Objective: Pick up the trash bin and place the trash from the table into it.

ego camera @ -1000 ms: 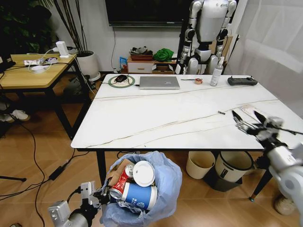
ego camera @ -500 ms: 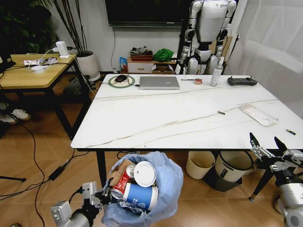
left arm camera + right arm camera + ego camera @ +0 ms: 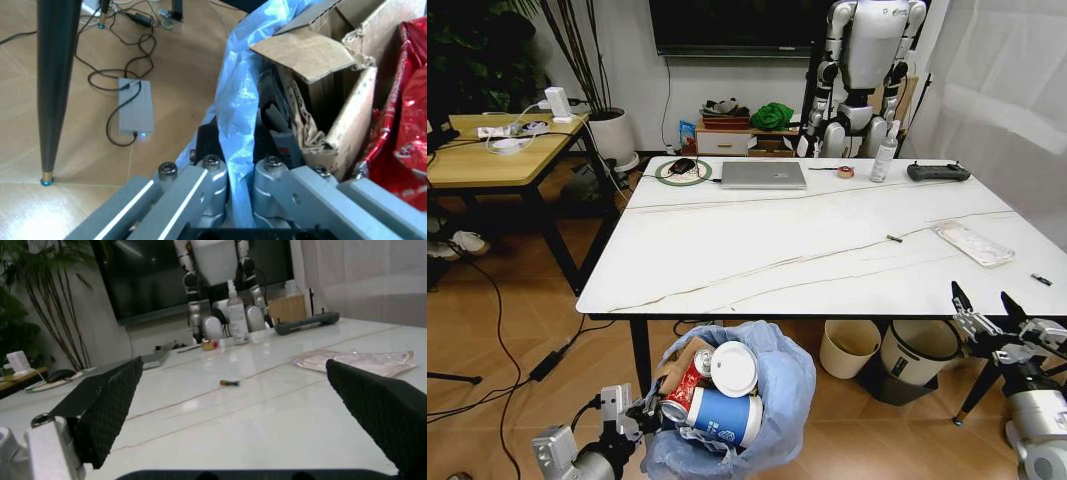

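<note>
The trash bin (image 3: 772,395) with its light-blue bag hangs low in front of the table (image 3: 807,250). It holds brown cardboard (image 3: 675,362), a red can (image 3: 683,390), a white lid (image 3: 733,368) and a blue-white cup (image 3: 719,414). My left gripper (image 3: 641,416) is shut on the bag's rim. In the left wrist view its fingers (image 3: 200,182) clamp the blue plastic (image 3: 239,100) beside the cardboard (image 3: 313,55). A clear flat plastic package (image 3: 972,243) lies on the table's right side. My right gripper (image 3: 988,322) stands open at the table's front edge, and its wrist view looks across the top at the package (image 3: 353,361).
A laptop (image 3: 764,174), mouse pad (image 3: 684,170), tape roll (image 3: 846,171), spray bottle (image 3: 885,152) and controller (image 3: 939,171) line the table's far edge. A cream bin (image 3: 849,347) and a black-rimmed white bin (image 3: 917,350) stand underneath. A wooden desk (image 3: 497,155) is at left.
My right gripper has drawn back from over the package and dropped to the table's front edge, still open with nothing in it. The left gripper and the bin have barely moved.
</note>
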`<state>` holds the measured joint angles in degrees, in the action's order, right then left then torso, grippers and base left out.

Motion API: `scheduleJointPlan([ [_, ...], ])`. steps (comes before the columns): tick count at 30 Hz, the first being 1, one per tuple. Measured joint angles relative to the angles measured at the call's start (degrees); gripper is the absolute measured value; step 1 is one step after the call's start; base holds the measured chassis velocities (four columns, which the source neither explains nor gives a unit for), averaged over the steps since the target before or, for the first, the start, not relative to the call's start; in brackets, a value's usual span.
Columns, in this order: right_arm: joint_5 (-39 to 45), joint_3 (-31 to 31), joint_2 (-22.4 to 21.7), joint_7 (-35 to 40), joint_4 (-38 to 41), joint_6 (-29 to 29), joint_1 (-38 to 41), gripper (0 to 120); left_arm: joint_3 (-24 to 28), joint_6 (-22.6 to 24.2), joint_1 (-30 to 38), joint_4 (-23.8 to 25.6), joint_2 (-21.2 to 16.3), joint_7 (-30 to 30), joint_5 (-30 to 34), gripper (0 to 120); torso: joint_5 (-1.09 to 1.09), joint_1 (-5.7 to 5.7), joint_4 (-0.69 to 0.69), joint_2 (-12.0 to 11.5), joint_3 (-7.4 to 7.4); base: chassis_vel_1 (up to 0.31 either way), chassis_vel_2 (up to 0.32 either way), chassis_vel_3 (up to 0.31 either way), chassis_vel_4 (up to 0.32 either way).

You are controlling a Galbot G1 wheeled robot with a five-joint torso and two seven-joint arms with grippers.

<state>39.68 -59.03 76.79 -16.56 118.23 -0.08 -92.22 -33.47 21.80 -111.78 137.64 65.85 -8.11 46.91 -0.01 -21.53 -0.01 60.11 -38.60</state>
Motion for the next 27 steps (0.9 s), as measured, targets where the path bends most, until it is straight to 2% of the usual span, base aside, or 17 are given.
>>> scheduleJointPlan([
  [27, 1.33, -0.31, -1.11, -0.86, -1.20, 0.26, 0.30, 100, 0.76, -0.05, -0.16, -0.07, 0.82, 0.16, -1.19, 0, 0.01, 0.00, 0.00, 0.00, 0.00, -0.090, -0.086, 0.090, 0.093],
])
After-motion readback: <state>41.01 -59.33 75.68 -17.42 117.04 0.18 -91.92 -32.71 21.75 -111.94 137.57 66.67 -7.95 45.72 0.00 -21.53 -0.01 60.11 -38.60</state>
